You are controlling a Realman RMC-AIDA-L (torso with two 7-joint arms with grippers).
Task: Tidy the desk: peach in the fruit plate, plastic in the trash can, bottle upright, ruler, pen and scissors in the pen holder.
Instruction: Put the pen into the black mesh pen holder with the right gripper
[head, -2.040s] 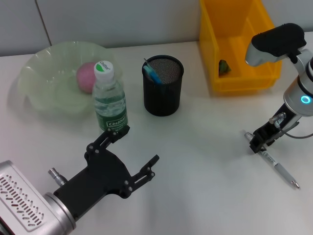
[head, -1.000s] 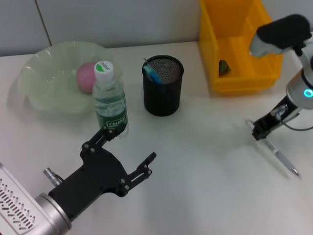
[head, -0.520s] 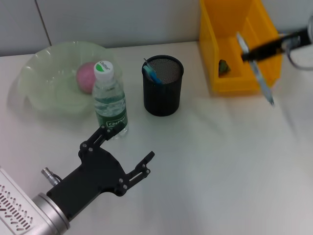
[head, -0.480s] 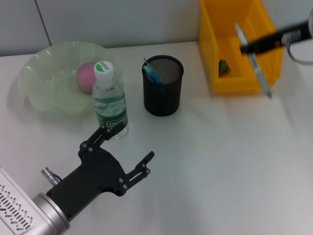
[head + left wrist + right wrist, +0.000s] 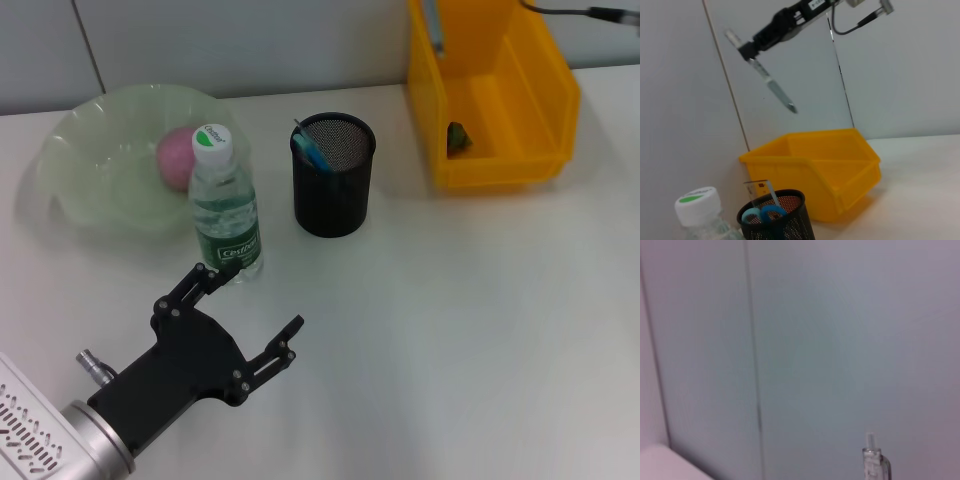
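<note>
Step in hand: carrying the pen (image 5: 769, 85) to the pen holder (image 5: 332, 175); judged the last item left to stow.
How to do it well: bring the pen over the mesh holder's open mouth, turn it tip-down and near upright, lower until the tip is inside the rim, only then release; steer clear of the scissors (image 5: 761, 214) and the ruler (image 5: 763, 190) already standing in the holder.
Right gripper (image 5: 751, 49): closed on the pen near its upper end, held high above the yellow trash can (image 5: 490, 95) and behind the holder; pen tilted, tip pointing down.
Left gripper (image 5: 225, 320): fingers spread, holding nothing, low over the desk in front of the holder, one finger close by the bottle's base.
Bottle (image 5: 224, 203): upright, left of the holder.
Peach (image 5: 176, 157): in the fruit plate (image 5: 80, 140), left of the holder.
Plastic (image 5: 458, 137): inside the trash can.
</note>
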